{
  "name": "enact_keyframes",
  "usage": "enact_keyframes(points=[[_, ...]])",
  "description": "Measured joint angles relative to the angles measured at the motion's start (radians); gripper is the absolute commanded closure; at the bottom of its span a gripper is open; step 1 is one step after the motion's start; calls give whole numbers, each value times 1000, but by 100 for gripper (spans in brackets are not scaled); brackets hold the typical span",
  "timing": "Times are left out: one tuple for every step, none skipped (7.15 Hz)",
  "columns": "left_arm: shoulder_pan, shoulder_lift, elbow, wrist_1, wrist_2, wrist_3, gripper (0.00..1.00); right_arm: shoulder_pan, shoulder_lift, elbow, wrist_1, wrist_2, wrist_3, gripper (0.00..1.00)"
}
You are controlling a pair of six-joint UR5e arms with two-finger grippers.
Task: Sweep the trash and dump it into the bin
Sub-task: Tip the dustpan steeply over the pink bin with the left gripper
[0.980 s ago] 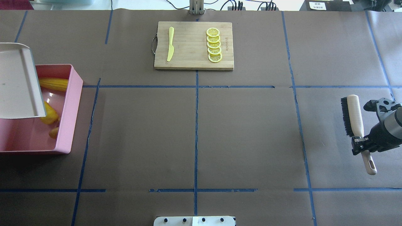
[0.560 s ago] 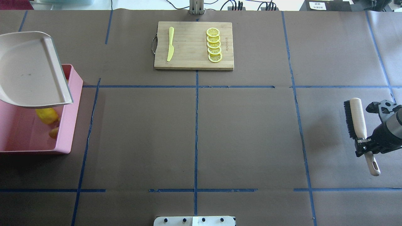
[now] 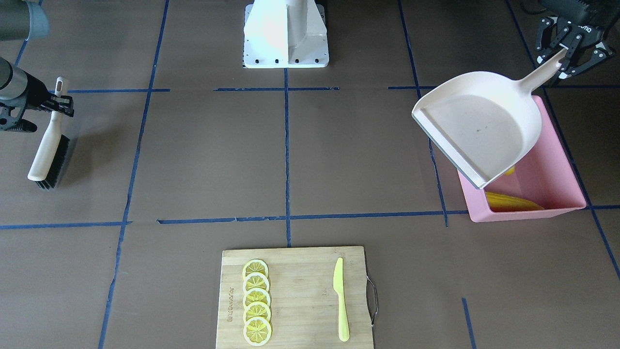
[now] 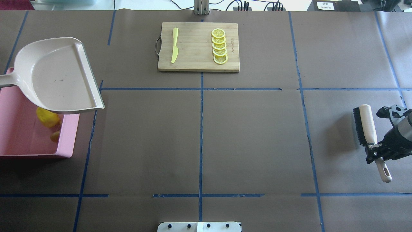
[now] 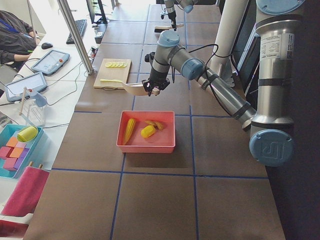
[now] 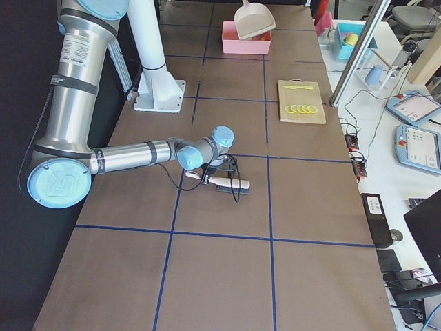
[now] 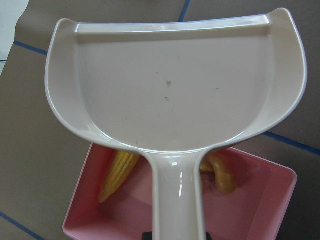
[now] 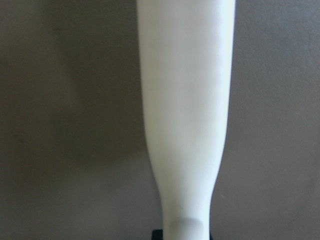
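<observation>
The pink bin stands at the table's left end. The corn cob, the yellow potato-like lump and the ginger root lie inside it. My left gripper is shut on the handle of the cream dustpan. It holds the dustpan empty and nearly level above the bin's far right part. In the left wrist view the pan covers part of the bin. My right gripper is shut on the handle of the black-bristled brush, low over the table at the far right.
A wooden cutting board at the back middle carries lemon slices and a yellow-green knife. The robot's white base is at the near middle edge. Blue tape lines cross the brown table cover.
The dustpan has turned a little over the bin and moved right, and now hides the corn from overhead. The right gripper has carried the brush slightly toward the robot.
</observation>
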Motion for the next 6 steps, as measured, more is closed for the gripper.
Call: enact_keyframes(points=[[10,-7,3,1,1,-6,100,4,2,-4,0,8,-5,47],[16,-17,9,2,2,-10,100,5,4,-10,0,10,-15,16],[20,-25,13,3,2,-14,100,6,5,-14,0,11,-26,0],[23,-32,18,3,2,-16,100,7,6,-15,0,10,-28,0],[32,-39,27,3,2,-18,100,15,6,-13,1,8,-27,0],[56,-49,39,3,2,-21,100,42,7,-8,2,9,-27,0]])
